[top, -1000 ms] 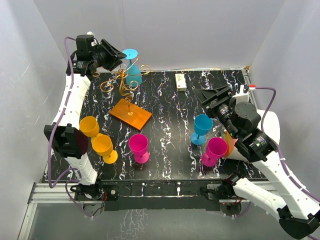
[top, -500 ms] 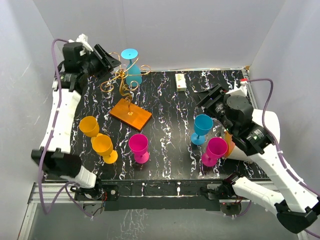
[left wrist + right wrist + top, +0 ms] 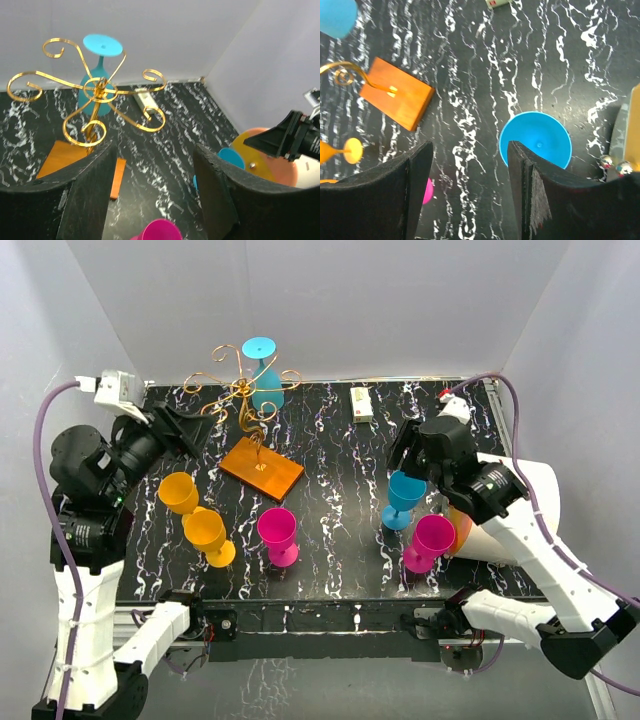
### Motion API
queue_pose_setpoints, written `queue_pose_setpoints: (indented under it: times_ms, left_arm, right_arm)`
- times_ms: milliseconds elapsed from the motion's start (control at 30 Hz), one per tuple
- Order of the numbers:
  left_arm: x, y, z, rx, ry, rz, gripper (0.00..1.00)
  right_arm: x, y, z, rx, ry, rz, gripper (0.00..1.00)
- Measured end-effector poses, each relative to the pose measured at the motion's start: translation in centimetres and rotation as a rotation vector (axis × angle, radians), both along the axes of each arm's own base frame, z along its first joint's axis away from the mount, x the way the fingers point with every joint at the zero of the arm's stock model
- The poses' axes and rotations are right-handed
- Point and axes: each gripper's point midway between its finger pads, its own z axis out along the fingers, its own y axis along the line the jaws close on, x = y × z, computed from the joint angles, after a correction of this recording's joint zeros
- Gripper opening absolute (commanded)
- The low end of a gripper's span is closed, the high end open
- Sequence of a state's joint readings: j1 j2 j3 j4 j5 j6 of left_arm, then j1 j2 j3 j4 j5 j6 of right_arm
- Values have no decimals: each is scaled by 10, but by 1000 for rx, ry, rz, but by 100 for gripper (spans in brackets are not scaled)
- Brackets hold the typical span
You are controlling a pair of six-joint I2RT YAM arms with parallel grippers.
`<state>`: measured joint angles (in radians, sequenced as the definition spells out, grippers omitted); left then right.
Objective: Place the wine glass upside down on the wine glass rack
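The wine glass rack [image 3: 240, 392], a gold wire tree on an orange-brown base [image 3: 262, 468], stands at the back left. A teal wine glass [image 3: 266, 378] hangs upside down on it, foot up. The left wrist view shows the rack [image 3: 97, 90] and the hanging glass [image 3: 99, 70] ahead. My left gripper [image 3: 200, 430] is open and empty, left of the rack and apart from it; its own view [image 3: 155, 165] shows nothing between the jaws. My right gripper [image 3: 408, 452] is open and empty, over an upright blue glass [image 3: 405, 492]. In its own view [image 3: 470, 150], its right finger overlaps that glass's rim [image 3: 540, 137].
Two orange glasses [image 3: 178, 492] [image 3: 207, 532] and a magenta one [image 3: 277, 530] stand front left. Another magenta glass [image 3: 433, 537] and a big white cylinder with an orange and yellow end are by the right arm. A small white box [image 3: 362, 403] lies at the back. Walls close in on three sides.
My left gripper has drawn back from the rack, up and to the left, leaving the teal glass hanging there. My right gripper has moved down, over the blue glass.
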<state>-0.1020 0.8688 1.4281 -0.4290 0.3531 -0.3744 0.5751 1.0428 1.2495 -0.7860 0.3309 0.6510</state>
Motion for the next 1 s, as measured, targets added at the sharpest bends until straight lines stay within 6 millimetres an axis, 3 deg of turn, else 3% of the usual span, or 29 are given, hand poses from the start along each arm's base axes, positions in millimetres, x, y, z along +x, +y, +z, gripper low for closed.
queue_pose_setpoints:
  times_ms: [200, 367, 567, 867, 1000]
  left_arm:
    - [-4, 7, -48, 75, 89, 20, 61]
    - [-8, -6, -78, 114, 145, -49, 61]
    - [-16, -25, -93, 152, 155, -149, 62]
    - [-17, -28, -100, 182, 154, -170, 62]
    - [-18, -29, -100, 185, 151, -177, 63]
  right_arm:
    - [-5, -5, -36, -118, 126, 22, 55]
    - [-4, -6, -66, -225, 225, 54, 48]
    - [-1, -2, -91, -285, 304, 89, 33]
    - [-1, 3, -128, -342, 412, 121, 16]
    - [-4, 3, -139, -350, 441, 128, 0]
